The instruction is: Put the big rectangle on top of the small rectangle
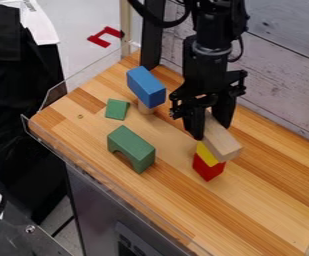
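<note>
The black gripper (212, 130) hangs at the right of centre, its fingers on either side of a long plain wooden rectangle (221, 141) and shut on it. Under the near end of this big rectangle is a small yellow block (206, 154), which stands on a red block (207, 169). The plain rectangle slants down toward the lower right and hides the yellow block's top, so whether the two touch I cannot tell.
A blue block (146, 87) lies on a small wooden cylinder (145, 108) left of the gripper. A small green block (116, 109) and a green arch (131, 148) are farther left. Clear low walls edge the wooden table (263, 210); a plank wall stands behind.
</note>
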